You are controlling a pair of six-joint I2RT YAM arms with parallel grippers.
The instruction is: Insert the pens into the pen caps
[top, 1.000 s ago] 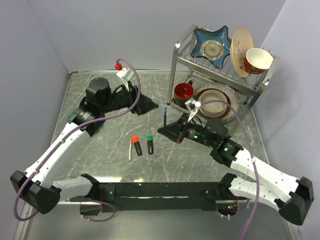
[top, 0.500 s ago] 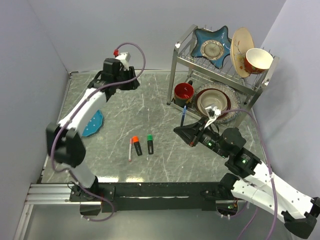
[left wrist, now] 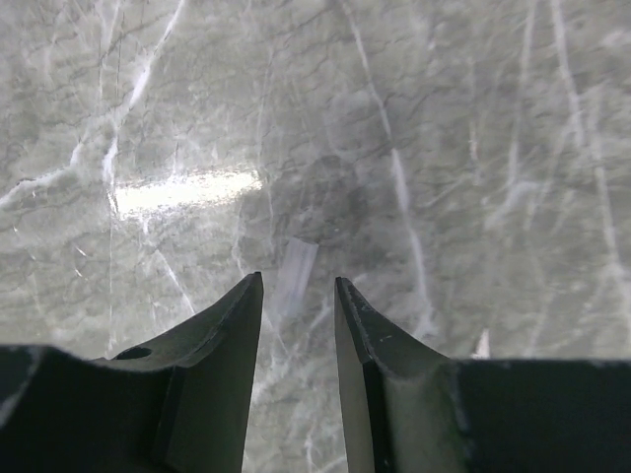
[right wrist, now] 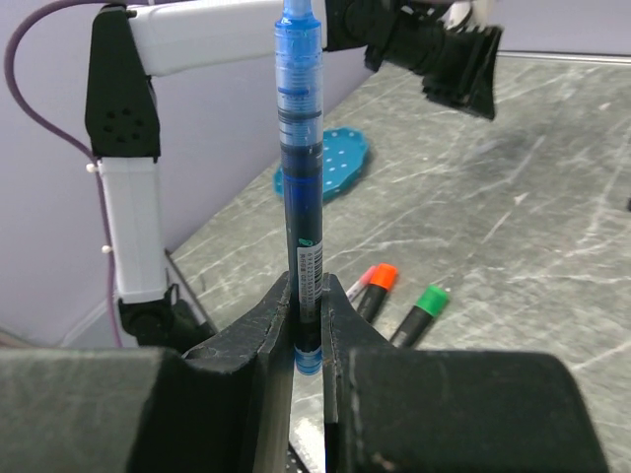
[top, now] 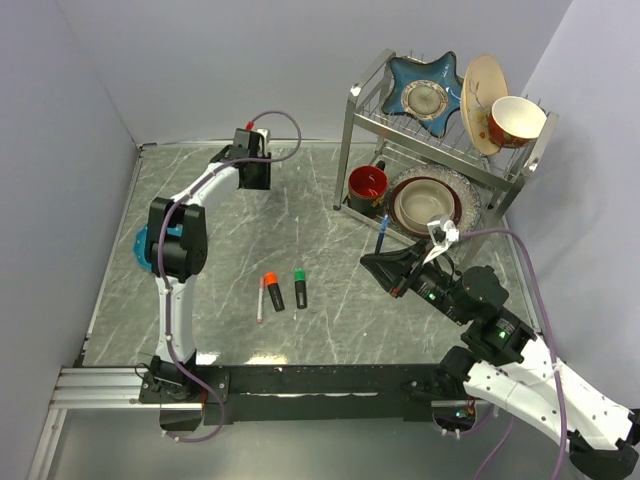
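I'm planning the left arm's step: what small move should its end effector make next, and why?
Probably lower the left end effector straight down and close. Its jaws stand slightly apart, and a pale translucent piece on the table shows between them, perhaps a cap, though I cannot be sure. The right end effector grips the blue pen upright.

The marble table (top: 300,200) carries an orange-tipped marker (top: 272,291), a green-tipped marker (top: 300,287) and a white pen (top: 260,301).

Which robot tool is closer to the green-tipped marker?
Right. The right tool, holding the blue pen, sits just to the right of the green-tipped marker. The left tool is much farther, back beyond it.
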